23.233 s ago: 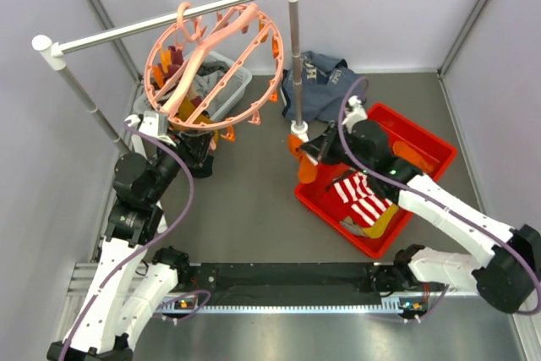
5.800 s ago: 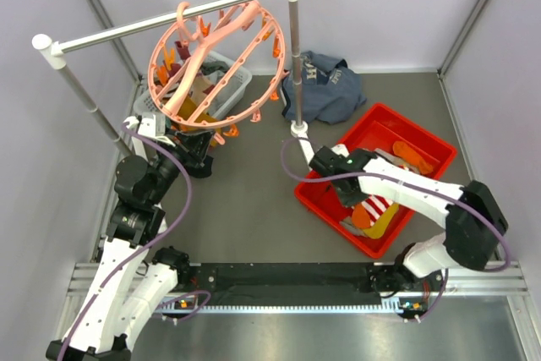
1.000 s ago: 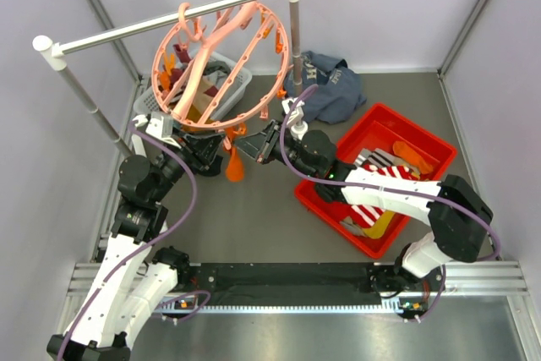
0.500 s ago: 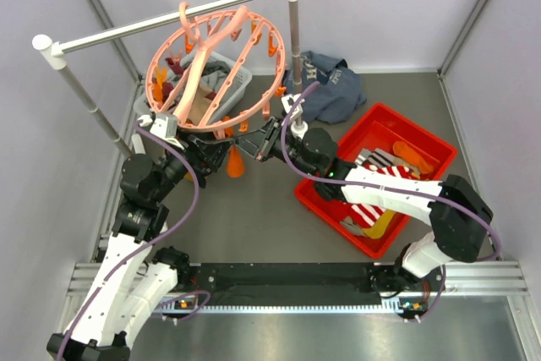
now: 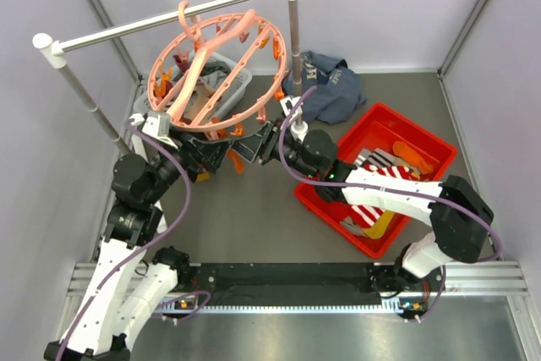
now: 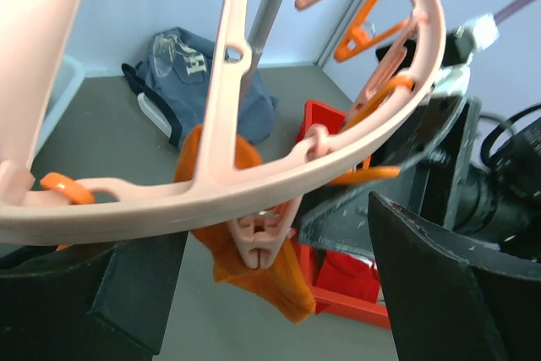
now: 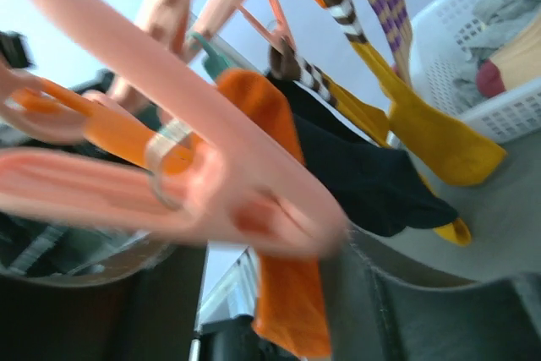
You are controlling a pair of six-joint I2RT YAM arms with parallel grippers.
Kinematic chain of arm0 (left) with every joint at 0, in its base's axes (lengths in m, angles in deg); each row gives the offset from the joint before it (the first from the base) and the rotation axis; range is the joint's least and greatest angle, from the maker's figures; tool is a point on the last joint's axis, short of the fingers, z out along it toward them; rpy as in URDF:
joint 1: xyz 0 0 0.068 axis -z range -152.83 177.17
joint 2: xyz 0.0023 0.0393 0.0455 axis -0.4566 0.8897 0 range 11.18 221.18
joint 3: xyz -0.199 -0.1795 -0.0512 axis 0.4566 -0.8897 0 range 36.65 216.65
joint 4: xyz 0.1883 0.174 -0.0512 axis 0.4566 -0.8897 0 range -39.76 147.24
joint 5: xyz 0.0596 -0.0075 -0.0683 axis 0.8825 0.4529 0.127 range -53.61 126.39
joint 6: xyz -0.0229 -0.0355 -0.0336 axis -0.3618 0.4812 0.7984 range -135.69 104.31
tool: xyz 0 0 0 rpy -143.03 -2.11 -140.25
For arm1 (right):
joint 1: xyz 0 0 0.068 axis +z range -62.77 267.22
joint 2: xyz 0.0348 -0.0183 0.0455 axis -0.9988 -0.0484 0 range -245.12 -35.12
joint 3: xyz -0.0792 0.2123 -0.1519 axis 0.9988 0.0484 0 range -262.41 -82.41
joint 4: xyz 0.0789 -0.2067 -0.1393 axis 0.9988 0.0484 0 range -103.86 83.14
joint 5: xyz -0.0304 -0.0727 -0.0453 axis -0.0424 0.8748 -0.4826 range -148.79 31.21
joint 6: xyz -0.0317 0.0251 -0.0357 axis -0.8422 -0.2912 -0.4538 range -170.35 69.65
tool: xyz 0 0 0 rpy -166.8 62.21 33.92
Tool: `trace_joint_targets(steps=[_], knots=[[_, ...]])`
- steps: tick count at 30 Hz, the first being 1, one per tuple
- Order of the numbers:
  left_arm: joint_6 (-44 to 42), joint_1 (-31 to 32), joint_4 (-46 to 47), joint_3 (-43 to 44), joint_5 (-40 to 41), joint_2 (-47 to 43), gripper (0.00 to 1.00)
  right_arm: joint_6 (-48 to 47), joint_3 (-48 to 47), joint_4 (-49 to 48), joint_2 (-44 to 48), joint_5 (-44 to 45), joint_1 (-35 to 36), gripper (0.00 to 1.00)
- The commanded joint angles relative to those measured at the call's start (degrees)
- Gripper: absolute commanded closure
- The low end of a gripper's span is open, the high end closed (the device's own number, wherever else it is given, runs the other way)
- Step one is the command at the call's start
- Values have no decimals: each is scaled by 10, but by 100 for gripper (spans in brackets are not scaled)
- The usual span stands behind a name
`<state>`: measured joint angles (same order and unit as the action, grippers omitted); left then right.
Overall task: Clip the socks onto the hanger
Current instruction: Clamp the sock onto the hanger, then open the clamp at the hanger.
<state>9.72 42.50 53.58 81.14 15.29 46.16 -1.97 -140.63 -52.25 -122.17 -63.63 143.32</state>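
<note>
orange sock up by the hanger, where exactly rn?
Left wrist view: the orange sock hangs just under the hanger rim, behind a pink peg. In the top view that spot lies between the left hand and right hand, left of the red bin.

The grey surface (image 5: 254, 217) carries a red bin (image 5: 420, 127) at the right and a crumpled navy garment (image 5: 334, 86) at the back, just behind the bin. A white basket (image 5: 239, 82) sits at the back left, and the rail stand's upright post (image 5: 293, 48) rises between basket and garment.
</note>
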Motion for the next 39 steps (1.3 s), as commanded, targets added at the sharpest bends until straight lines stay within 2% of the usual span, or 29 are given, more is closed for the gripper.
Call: trace_joint_targets(steps=[1,6,11,17,26,39], knots=[[-4,1,-49,55,40,-18,10,-52,31,-41,36,-14,8,43],[-13,1,-121,82,71,-36,7,-130,77,-56,72,-39,9,33],[-26,1,-180,111,111,-49,6,-190,93,-86,89,-75,8,31],[-47,1,-238,143,135,-69,7,-208,91,-134,86,-90,4,31],[-25,0,-259,176,80,-67,9,-187,86,-192,67,-131,-40,31],[4,1,-226,203,-2,-24,12,-142,66,-265,14,-203,-91,32]])
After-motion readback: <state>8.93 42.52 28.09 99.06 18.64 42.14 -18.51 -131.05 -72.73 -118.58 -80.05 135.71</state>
